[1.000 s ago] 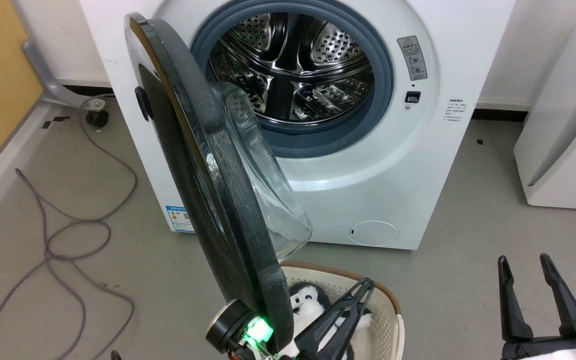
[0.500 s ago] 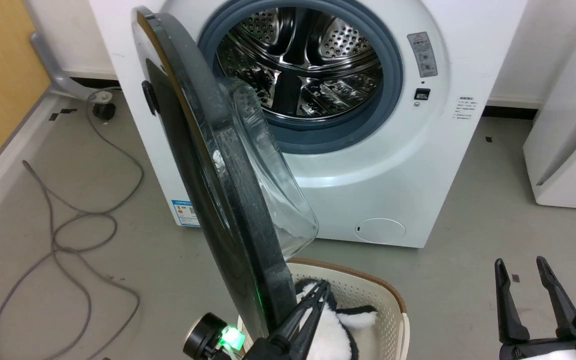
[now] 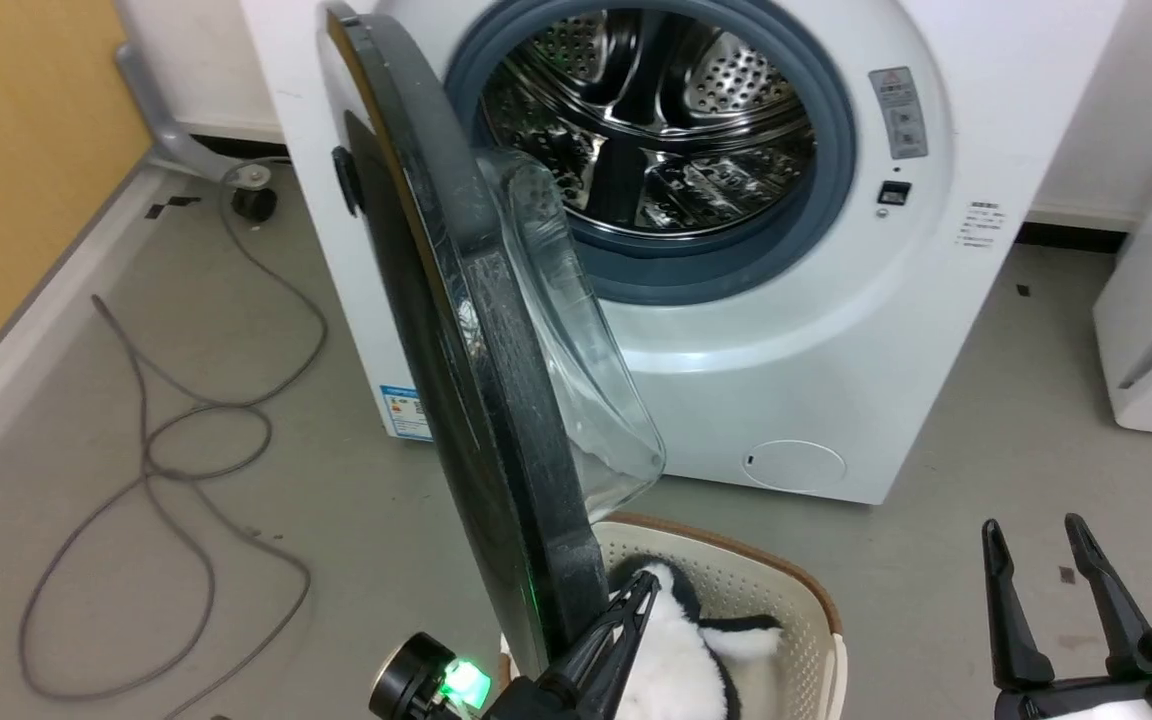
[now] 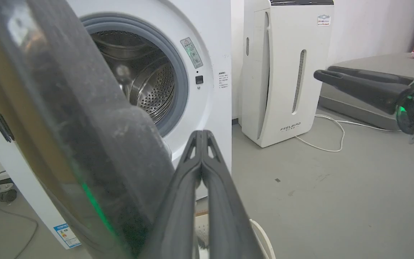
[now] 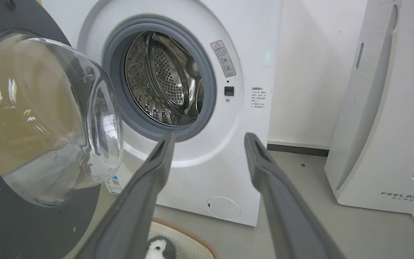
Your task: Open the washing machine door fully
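Observation:
The washing machine (image 3: 816, 380) is a white front-loader with its steel drum (image 3: 656, 120) exposed. The washing machine door (image 3: 481, 340) stands swung out on its left hinge, edge-on to me, its glass bowl (image 3: 586, 360) bulging to the right. My left gripper (image 3: 644, 588) is shut, holds nothing, and its tip lies against the inner side of the door's lower rim. The left wrist view has the shut left gripper (image 4: 201, 133) beside the black door (image 4: 84, 136). My right gripper (image 3: 1031, 528) hangs open at the lower right, apart from the door (image 5: 38, 118); the same gripper (image 5: 210, 138) faces the machine (image 5: 207, 180).
A cream basket (image 3: 796, 600) holding a black-and-white plush toy sits on the floor just under the door and my left arm. Grey cable (image 3: 186, 450) loops on the floor at left. A white appliance (image 4: 286, 72) stands right of the machine. Yellow wall on the far left.
The head view has shifted. My shut left gripper has moved left, against the door's inner rim, and the door has swung slightly wider. The right gripper stays open.

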